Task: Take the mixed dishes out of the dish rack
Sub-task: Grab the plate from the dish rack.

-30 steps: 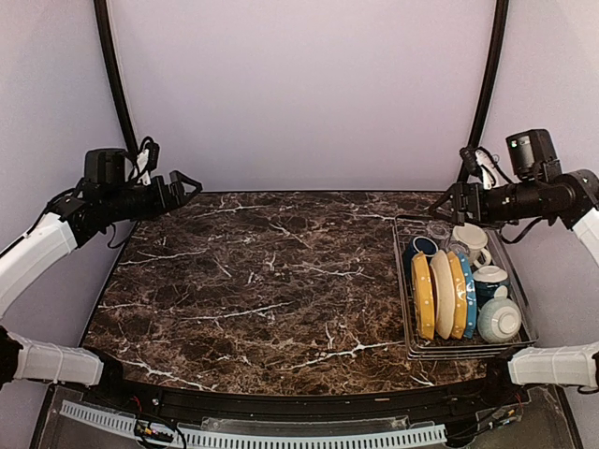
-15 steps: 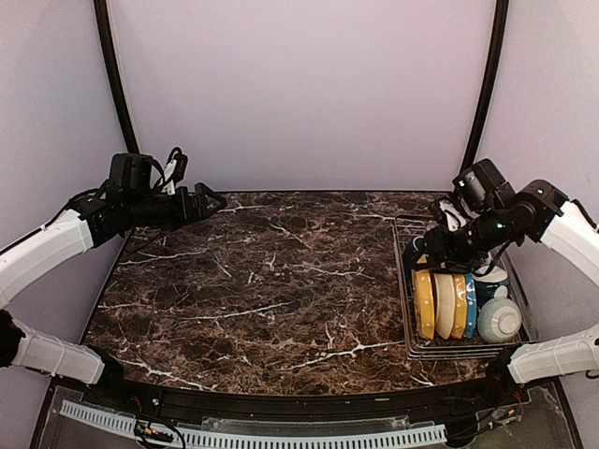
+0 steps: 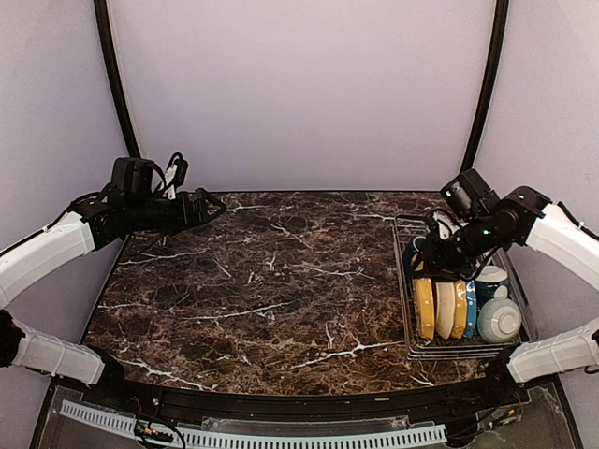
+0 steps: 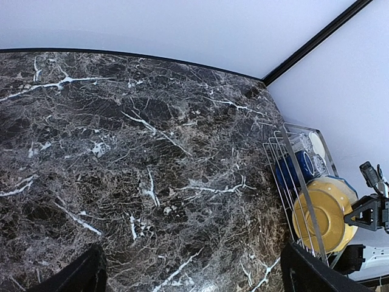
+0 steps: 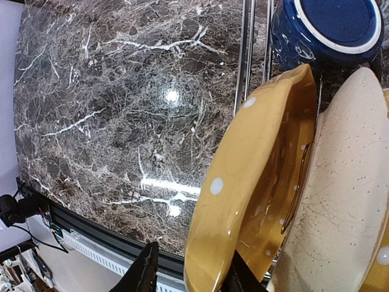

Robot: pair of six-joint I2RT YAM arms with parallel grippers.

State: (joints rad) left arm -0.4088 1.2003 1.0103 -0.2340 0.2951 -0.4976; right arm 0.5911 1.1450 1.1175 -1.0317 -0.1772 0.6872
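The dish rack [image 3: 404, 309] stands at the table's right edge with plates upright in it. My right gripper [image 3: 432, 267] hangs over the leftmost, yellow white-dotted plate [image 3: 424, 304]. In the right wrist view its jaws [image 5: 194, 271] straddle that yellow plate's [image 5: 243, 182] rim. The inner finger [image 5: 243, 277] lies against the plate's face, and a gap shows at the outer finger [image 5: 146, 267]. A cream plate [image 5: 340, 194] stands right behind, with the dark blue cup [image 5: 328, 30] beyond. My left gripper [image 3: 217, 204] hovers open and empty over the table's far left.
Behind the yellow and cream plates stand another yellow plate [image 3: 458, 309] and a blue one [image 3: 469, 304]. A pale teal-and-white bowl [image 3: 499, 320] and a second one [image 3: 489, 279] sit at the rack's right. Dark marble tabletop [image 3: 271, 281] spreads left of the rack.
My right arm dropped from above the rack's back end onto the yellow plate's rim, its jaws narrowing. The left arm swung slightly right and inward.
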